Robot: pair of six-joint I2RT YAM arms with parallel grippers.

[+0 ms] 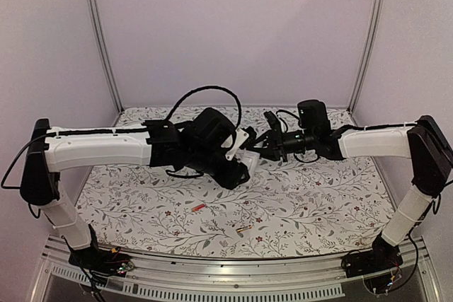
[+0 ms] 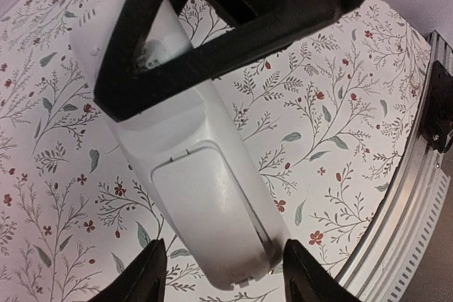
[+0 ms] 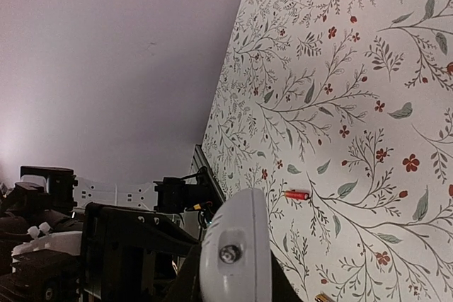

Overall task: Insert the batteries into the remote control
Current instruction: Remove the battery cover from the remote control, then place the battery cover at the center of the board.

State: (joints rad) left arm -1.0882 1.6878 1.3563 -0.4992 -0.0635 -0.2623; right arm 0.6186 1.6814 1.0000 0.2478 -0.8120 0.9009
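Observation:
The white remote control [image 2: 205, 196] hangs in the air above the table middle, its plain back and battery cover facing the left wrist camera. My right gripper [image 1: 260, 148] is shut on its far end; its black finger [image 2: 212, 26] crosses the remote. My left gripper [image 2: 225, 274] is open, its fingertips [image 2: 150, 274] either side of the near end with small gaps. In the right wrist view the remote's end [image 3: 237, 252] sits between my right gripper's [image 3: 233, 282] jaws. A red battery [image 1: 198, 206] and a dark battery with yellow marking [image 1: 243, 229] lie on the cloth below.
A floral cloth [image 1: 318, 203] covers the table. A metal rail [image 1: 233, 266] runs along the near edge by the arm bases. Upright frame posts [image 1: 102, 40] stand at the back corners against plain walls.

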